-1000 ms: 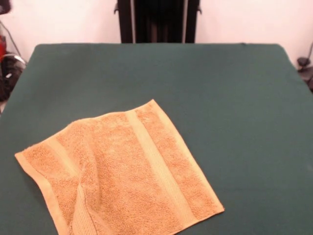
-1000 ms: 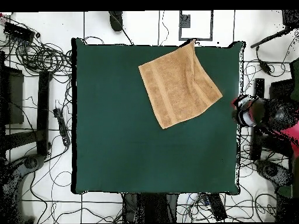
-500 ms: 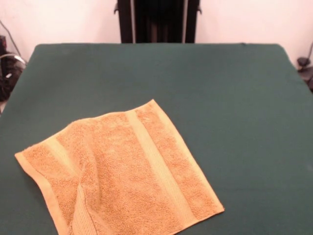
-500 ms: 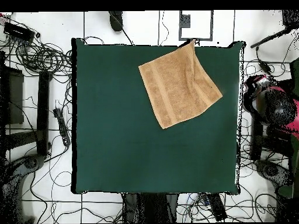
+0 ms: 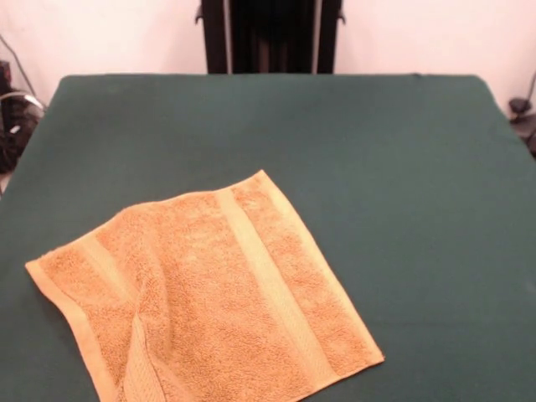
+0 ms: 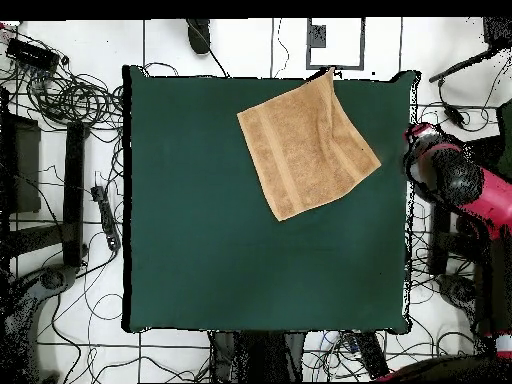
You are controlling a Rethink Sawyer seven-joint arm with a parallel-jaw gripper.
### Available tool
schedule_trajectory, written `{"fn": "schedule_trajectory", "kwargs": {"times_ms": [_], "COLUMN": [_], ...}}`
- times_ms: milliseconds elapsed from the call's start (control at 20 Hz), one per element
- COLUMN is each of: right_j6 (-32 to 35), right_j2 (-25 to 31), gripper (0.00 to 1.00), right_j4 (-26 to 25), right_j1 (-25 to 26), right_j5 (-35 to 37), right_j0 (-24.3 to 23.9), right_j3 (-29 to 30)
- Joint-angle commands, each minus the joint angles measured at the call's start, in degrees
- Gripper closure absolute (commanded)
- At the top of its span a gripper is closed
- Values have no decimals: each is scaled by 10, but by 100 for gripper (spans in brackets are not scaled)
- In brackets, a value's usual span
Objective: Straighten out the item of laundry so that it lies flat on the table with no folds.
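The towel (image 5: 209, 293) lies near one corner of the table (image 5: 402, 167) with a fold at its near edge, so the arm (image 6: 455, 180), its jaws' state impossible to tell, should pinch that folded corner and draw it outward.

A robotics lab: tangled cables (image 6: 70, 95) on tiled floor (image 6: 240, 45) surround the felt table (image 6: 200, 250).

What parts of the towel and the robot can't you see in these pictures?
- Towel: in the front view its nearest corner is cut off by the bottom edge.
- Fold near the towel's left front: what lies under the lapped cloth is hidden in both views.
- End effector: the front view shows none of it; in the overhead view the red arm sits beside the table, too unclear to tell open or shut.
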Motion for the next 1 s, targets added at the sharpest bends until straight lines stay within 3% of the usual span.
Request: {"fn": "schedule_trajectory", "kwargs": {"times_ms": [50, 450, 1000], "right_j6": [-93, -31, -26], "right_j2": [67, -31, -40], "gripper": [0, 0, 0], "right_j4": [25, -5, 1], "right_j1": [9, -25, -30], "right_j5": [118, 213, 224], "right_j0": [54, 128, 144], "right_j3": [29, -11, 5]}}
